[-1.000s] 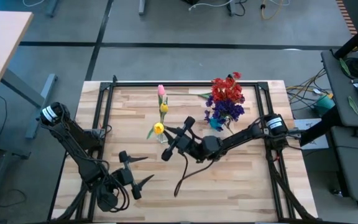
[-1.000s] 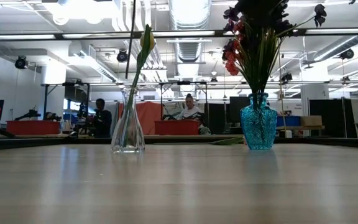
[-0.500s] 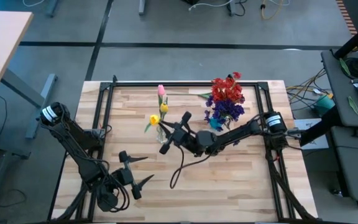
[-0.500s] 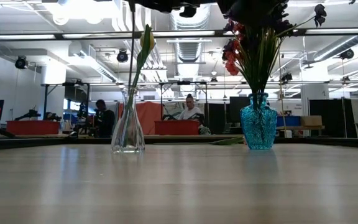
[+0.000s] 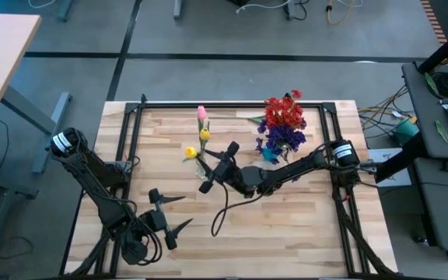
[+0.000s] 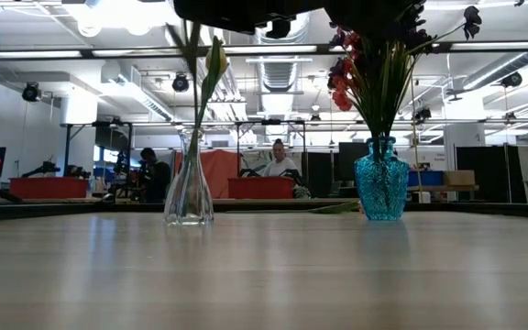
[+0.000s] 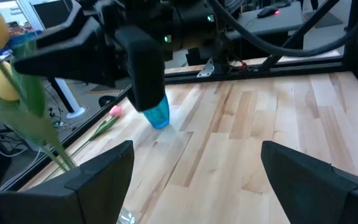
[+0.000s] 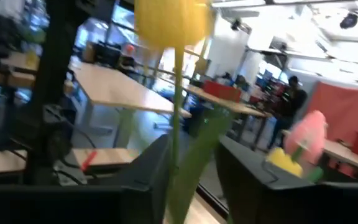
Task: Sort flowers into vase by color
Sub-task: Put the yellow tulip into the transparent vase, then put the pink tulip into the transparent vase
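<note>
High view: my right gripper (image 5: 208, 176) has moved the yellow tulip bud (image 5: 190, 152) over the clear glass vase (image 6: 189, 191), stem between my fingers, whether released I cannot tell; left gripper (image 5: 170, 211) waits open near the table's front edge.

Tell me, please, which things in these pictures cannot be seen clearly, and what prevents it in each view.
- Low view: the tops of the flowers in the blue vase are cut off by the upper edge.
- High view: the clear vase is hidden under the yellow tulip and the right gripper.
- Right wrist view: blur; the stem between the fingers may or may not be gripped.
</note>
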{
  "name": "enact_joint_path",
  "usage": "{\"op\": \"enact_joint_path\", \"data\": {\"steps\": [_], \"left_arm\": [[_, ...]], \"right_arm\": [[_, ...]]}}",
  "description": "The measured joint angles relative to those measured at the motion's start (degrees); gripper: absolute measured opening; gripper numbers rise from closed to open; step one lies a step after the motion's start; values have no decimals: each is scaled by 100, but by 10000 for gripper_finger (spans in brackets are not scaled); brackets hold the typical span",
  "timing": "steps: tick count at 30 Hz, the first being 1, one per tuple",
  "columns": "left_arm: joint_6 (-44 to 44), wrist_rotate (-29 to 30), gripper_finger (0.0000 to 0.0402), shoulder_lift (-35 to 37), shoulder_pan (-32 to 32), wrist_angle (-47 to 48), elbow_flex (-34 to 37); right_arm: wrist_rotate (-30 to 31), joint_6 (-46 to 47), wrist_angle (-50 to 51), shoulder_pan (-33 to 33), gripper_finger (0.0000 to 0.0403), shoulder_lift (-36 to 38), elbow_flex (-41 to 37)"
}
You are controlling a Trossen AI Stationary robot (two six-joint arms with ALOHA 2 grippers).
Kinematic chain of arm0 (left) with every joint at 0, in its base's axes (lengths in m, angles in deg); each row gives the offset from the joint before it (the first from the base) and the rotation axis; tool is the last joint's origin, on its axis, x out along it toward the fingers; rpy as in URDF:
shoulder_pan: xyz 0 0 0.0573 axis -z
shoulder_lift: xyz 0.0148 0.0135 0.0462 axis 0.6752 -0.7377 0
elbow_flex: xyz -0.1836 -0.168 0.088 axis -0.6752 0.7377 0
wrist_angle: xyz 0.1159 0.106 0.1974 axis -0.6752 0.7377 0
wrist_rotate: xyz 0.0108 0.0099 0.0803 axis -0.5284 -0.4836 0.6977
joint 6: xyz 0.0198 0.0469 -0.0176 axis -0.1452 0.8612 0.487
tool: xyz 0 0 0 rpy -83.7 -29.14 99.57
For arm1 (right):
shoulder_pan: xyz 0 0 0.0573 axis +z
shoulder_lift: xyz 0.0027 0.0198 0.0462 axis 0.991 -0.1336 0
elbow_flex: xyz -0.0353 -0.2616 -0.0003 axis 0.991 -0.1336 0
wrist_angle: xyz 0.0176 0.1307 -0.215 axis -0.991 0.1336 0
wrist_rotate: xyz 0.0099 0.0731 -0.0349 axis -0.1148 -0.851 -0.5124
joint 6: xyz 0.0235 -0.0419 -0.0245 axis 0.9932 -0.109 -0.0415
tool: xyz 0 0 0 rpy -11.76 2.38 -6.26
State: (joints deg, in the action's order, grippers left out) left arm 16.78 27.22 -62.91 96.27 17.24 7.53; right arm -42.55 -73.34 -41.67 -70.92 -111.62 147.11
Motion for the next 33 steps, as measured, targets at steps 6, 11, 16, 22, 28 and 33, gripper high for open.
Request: {"op": "enact_joint_path", "data": {"steps": [6, 11, 16, 22, 28, 33], "left_arm": [[163, 46, 333, 0, 0, -4, -156], [616, 600, 333, 0, -2, -2, -437], [1000, 527, 333, -2, 11, -4, -911], [1799, 522, 333, -2, 5, 29, -1515], [3008, 363, 333, -2, -103, 186, -2330], [3552, -554, 333, -2, -484, 1210, -3336]], "right_arm": [[723, 154, 903, 224, 209, 269, -2], [1064, 297, 1830, 599, 263, 638, -3], [1087, 934, 3130, 999, 297, 1137, -4], [1052, 1766, 4443, 1287, 313, 1693, -2], [464, 2809, 6628, 1788, 313, 2399, -2], [-869, 4269, 8362, 2164, 305, 3032, -4]]}}
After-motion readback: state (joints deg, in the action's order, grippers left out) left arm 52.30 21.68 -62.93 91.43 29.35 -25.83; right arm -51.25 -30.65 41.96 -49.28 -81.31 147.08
